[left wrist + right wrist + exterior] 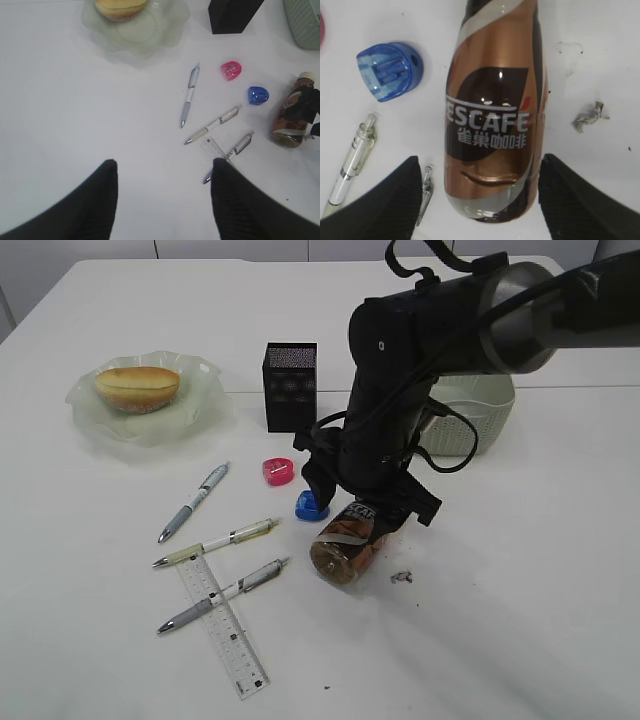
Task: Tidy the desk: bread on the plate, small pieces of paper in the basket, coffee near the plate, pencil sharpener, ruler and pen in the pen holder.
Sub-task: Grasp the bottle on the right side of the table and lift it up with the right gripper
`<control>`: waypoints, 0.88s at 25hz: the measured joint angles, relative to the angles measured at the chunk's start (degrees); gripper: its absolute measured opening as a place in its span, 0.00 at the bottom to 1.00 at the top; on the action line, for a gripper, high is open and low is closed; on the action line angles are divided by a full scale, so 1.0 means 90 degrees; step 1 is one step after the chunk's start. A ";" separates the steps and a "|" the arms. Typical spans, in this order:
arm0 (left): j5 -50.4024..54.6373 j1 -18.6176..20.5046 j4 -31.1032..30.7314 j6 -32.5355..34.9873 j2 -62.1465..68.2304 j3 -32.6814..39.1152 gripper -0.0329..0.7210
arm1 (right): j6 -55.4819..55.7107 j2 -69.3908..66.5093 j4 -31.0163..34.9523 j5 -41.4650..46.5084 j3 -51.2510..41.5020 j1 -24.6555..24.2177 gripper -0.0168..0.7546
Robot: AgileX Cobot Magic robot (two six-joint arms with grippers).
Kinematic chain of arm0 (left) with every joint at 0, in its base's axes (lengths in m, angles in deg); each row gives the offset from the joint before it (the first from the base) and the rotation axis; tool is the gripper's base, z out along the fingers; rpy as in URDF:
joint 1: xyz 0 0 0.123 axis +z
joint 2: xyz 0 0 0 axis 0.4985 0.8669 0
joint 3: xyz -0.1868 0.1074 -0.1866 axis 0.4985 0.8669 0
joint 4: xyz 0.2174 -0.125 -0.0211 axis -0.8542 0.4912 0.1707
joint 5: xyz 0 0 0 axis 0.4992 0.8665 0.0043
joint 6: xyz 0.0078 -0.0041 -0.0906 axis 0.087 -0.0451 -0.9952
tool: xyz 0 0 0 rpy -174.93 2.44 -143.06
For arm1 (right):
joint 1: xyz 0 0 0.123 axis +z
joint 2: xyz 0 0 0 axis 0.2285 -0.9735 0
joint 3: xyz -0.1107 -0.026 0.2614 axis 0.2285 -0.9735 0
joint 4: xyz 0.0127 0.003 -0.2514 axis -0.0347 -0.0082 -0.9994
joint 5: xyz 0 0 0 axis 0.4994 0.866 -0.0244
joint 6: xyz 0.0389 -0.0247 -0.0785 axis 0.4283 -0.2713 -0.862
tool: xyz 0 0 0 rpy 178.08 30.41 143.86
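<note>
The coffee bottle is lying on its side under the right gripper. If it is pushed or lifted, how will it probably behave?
The coffee bottle is round and lies flat, so a sideways nudge would probably roll it toward the blue sharpener. Its glossy label looks slippery. A dent low on the body suggests thin plastic that may give when the right gripper closes on it.

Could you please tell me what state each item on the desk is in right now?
Coffee bottle: lying on its side, between the open right jaws.
Bread: on the plate.
Pen holder: upright.
Basket: upright.
Ruler: flat, under a pen.
Left gripper: open, empty.
</note>
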 joint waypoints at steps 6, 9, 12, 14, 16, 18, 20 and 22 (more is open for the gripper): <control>0.0000 0.0000 0.0000 0.0000 0.0000 0.0000 0.62 | 0.0075 -0.0073 -0.0037 -0.0015 0.0000 0.0000 0.71; 0.0000 0.0000 0.0000 0.0000 0.0000 0.0000 0.62 | 0.0087 -0.0169 -0.0037 -0.0022 0.0000 0.0000 0.71; 0.0000 0.0000 0.0000 0.0000 0.0000 0.0000 0.62 | 0.0087 -0.0221 -0.0037 -0.0031 0.0000 0.0000 0.71; 0.0000 0.0000 0.0000 0.0000 0.0000 0.0000 0.62 | 0.0087 -0.0227 -0.0084 -0.0031 0.0000 0.0000 0.71; 0.0000 0.0000 0.0000 0.0000 0.0000 0.0000 0.62 | 0.0087 -0.0271 -0.0119 -0.0031 0.0000 0.0000 0.71; 0.0000 0.0000 0.0000 0.0000 0.0000 0.0000 0.62 | 0.0100 -0.0342 -0.0119 -0.0019 0.0014 0.0000 0.71; 0.0000 0.0000 0.0000 0.0000 0.0000 0.0000 0.62 | 0.0100 -0.0440 -0.0052 0.0010 0.0025 0.0000 0.71; 0.0000 0.0000 0.0000 0.0000 0.0000 0.0000 0.62 | 0.0066 -0.0493 0.0077 0.0021 0.0049 0.0000 0.71</control>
